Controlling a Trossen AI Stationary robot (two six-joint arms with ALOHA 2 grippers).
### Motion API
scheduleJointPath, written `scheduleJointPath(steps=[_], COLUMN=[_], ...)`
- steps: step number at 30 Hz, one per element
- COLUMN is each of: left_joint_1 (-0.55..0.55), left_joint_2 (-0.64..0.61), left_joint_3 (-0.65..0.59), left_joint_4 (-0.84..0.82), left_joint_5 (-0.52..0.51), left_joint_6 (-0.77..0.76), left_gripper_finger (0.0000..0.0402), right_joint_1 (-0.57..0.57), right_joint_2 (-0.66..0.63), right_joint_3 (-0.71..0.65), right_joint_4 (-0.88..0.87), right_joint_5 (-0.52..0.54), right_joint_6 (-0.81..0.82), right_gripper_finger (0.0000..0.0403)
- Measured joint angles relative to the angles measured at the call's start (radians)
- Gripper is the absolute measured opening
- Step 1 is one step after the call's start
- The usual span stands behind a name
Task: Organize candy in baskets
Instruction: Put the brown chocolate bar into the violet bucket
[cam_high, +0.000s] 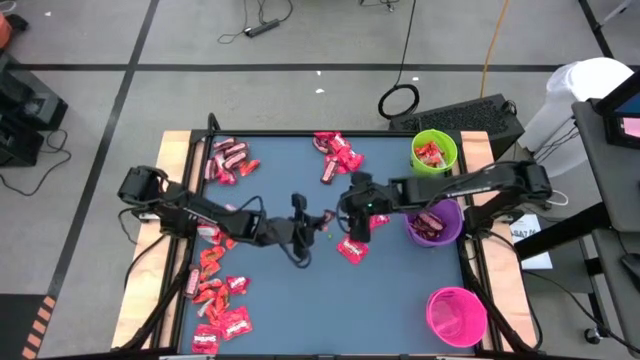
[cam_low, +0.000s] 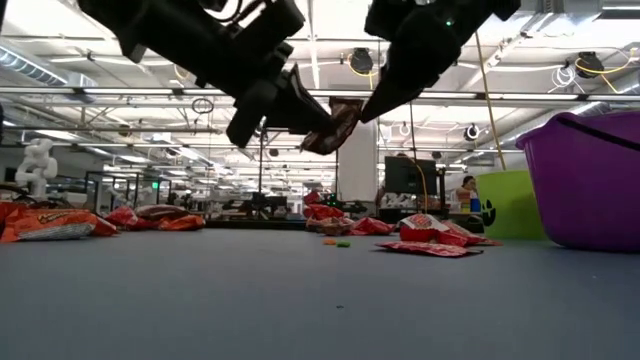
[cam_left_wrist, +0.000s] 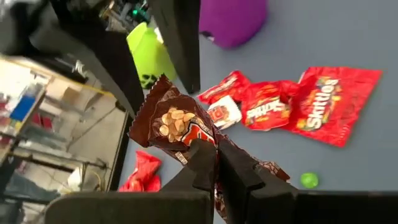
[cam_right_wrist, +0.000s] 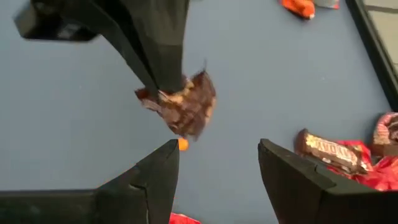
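Note:
My left gripper is shut on a dark maroon candy and holds it in the air above the middle of the table. My right gripper stands open just to the right of it, its fingers pointed at the candy without touching it. The lime green basket and the purple basket hold some candy. The pink basket stands at the near right. More red candy lies in heaps at the far left, far middle and near left. My left gripper pinches the maroon candy between its two fingers, on the wrapper toward one end. The fingers reach in from the table's left, slanting a little down. The candy sticks out beyond the fingertips, lifted clear of the table.
Several red candies lie under and just near of the grippers. Tiny round green and orange dots lie loose under them. The mat between the heaps and the baskets is otherwise mostly bare.

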Motion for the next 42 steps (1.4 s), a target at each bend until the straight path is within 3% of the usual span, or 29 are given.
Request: scheduleJointPath(steps=[7, 16, 20, 28, 33, 37, 42], left_joint_1=[-0.005, -0.001, -0.001, -0.004, -0.008, -0.009, -0.009], left_joint_2=[0.000, -0.002, -0.002, -0.002, -0.002, -0.002, -0.002], left_joint_3=[0.000, 0.001, 0.001, 0.001, 0.001, 0.001, 0.002], left_joint_4=[0.008, 0.022, 0.032, 0.037, 0.045, 0.059, 0.040], left_joint_5=[-0.007, -0.004, -0.001, 0.002, -0.004, -0.004, 0.000], left_joint_6=[0.044, 0.040, 0.042, 0.036, 0.033, -0.019, -0.081], left_gripper_finger=[0.0014, 0.0014, 0.0014, 0.0014, 0.0016, 0.0044, 0.0115], right_joint_1=[0.006, 0.004, 0.003, 0.004, 0.004, 0.005, 0.005], right_joint_2=[0.022, 0.022, 0.022, 0.022, 0.022, 0.020, 0.005], right_joint_3=[0.000, 0.000, 0.000, 0.000, 0.000, 0.000, 0.000], right_joint_4=[0.047, 0.133, 0.138, 0.153, 0.147, 0.141, 0.118], right_joint_5=[-0.175, -0.172, -0.171, -0.137, -0.097, -0.095, -0.092], right_joint_6=[-0.001, -0.004, -0.007, -0.060, -0.077, -0.081, -0.081], right_gripper_finger=[0.0208, 0.0202, 0.0163, 0.0023, 0.0020, 0.0024, 0.0016])
